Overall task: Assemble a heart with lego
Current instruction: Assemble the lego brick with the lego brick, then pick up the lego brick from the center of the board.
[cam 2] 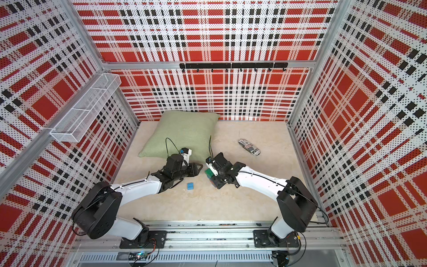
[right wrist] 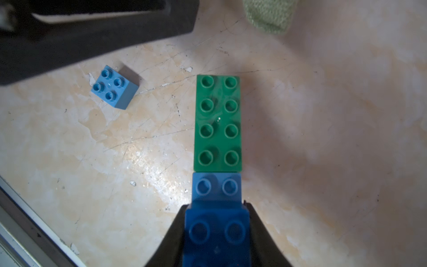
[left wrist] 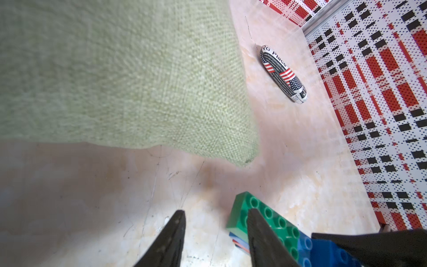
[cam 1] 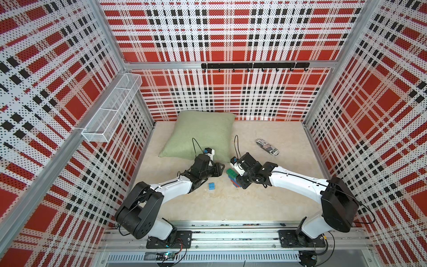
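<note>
Counts out, in both top views, as two arms, one pillow (cam 1: 201,134), one printed pouch (cam 1: 267,147), one wire basket (cam 1: 111,108) on a side wall and one black hook rail (cam 1: 254,65) on the back wall. Shows the lego in two lots on the table (cam 1: 254,203): one loose light blue brick (right wrist: 114,86) with four studs, and one joined cluster, the heart (cam 1: 231,176).

Grips the heart with the right gripper (right wrist: 216,205), pressed on both sides of one dark blue brick (right wrist: 217,231) (clamped, no gap showing in the right wrist view). Runs on from there as one lighter blue brick, then one green brick (right wrist: 218,122) of eight studs. Hides further red and blue layers underneath, too covered to count.

Sits near the table's middle, between the two grippers, near the pillow's corner; resting or lifted, cannot tell.

Holds the left gripper (left wrist: 216,215) just beside the green brick, its two fingers (left wrist: 171,238) apart with bare table between, nothing held.

Finds the loose light blue brick studs up near the left arm, apart from the heart.
</note>
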{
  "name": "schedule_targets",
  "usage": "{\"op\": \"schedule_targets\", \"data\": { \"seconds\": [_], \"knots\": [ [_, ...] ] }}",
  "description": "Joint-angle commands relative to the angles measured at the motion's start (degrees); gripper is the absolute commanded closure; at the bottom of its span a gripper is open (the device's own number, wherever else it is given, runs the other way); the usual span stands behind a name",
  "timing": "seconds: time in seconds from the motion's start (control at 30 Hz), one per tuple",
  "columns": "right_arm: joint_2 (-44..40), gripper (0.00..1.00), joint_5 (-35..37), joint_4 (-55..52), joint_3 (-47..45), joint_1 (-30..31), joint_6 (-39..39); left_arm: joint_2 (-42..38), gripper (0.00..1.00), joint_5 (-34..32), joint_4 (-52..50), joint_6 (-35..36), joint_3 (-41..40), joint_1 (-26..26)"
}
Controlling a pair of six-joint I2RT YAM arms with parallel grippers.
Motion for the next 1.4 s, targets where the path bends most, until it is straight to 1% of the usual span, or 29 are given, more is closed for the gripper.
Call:
{"op": "schedule_targets", "data": {
  "seconds": [0.0,0.23,0.4,0.53,0.6,0.63,0.73,0.77,0.83,0.9,0.93,1.0,1.07,1.13,1.17,1.23,1.37],
  "knots": [
    [-0.97,0.63,1.93,1.38,-1.83,0.61,0.77,-0.93,0.51,-1.42,-2.00,1.38,-0.14,-0.20],
    [-1.37,0.58,2.47,1.41,-2.29,0.79,-0.03,-2.93,0.49,-4.20,-3.88,1.58,-1.06,-0.14],
    [-1.65,0.54,2.28,1.53,-2.05,0.80,-0.23,-4.68,0.46,-6.93,-6.69,1.77,-1.64,-0.38],
    [-1.65,0.53,1.04,2.43,-1.58,0.79,-0.39,-7.08,0.40,-11.75,-10.38,1.80,-1.94,-1.68],
    [-1.59,0.52,0.78,2.14,-0.98,0.79,-0.45,-8.10,0.39,-13.13,-12.68,1.45,-2.12,-2.17],
    [-1.65,0.50,0.87,1.87,-0.66,0.79,-0.47,-8.68,0.38,-14.35,-14.05,1.13,-2.33,-2.61],
    [-3.92,0.49,0.22,1.98,-0.56,0.82,-0.34,-11.22,0.34,-22.75,-20.36,-0.85,-3.08,-6.69],
    [-5.00,0.47,0.39,1.96,-0.50,0.81,0.06,-11.85,0.32,-23.87,-21.88,-1.49,-3.61,-8.00],
    [-6.77,0.38,0.89,1.46,-0.13,0.70,0.44,-12.62,0.30,-24.55,-24.38,-3.17,-4.88,-9.28],
    [-8.49,0.37,0.52,1.04,-0.05,0.55,0.71,-12.79,0.24,-26.38,-26.00,-4.90,-5.90,-11.36],
    [-9.12,0.36,0.50,1.03,-0.12,0.41,1.03,-12.56,0.22,-26.78,-26.18,-5.45,-6.40,-11.87],
    [-9.94,0.33,-0.10,0.79,0.02,-0.17,1.77,-10.98,0.22,-26.55,-26.22,-5.98,-7.40,-12.35],
    [-10.41,0.33,0.44,0.12,0.61,-0.35,2.41,-9.08,0.22,-28.02,-27.12,-7.10,-7.65,-12.82],
    [-10.92,0.33,0.02,0.25,0.63,-0.44,2.58,-7.65,0.22,-26.40,-26.13,-6.74,-7.49,-13.75],
    [-10.97,0.32,0.30,0.17,0.66,-0.48,2.75,-7.11,0.24,-25.38,-25.31,-6.60,-7.30,-14.36],
    [-10.97,0.32,0.14,-0.33,0.88,-0.79,2.69,-6.31,0.25,-25.97,-24.40,-6.84,-6.93,-15.62],
    [-11.34,0.32,-1.26,1.03,-0.16,-1.66,2.56,-2.94,0.30,-27.07,-23.06,-5.47,-5.74,-15.34]
  ]
}}
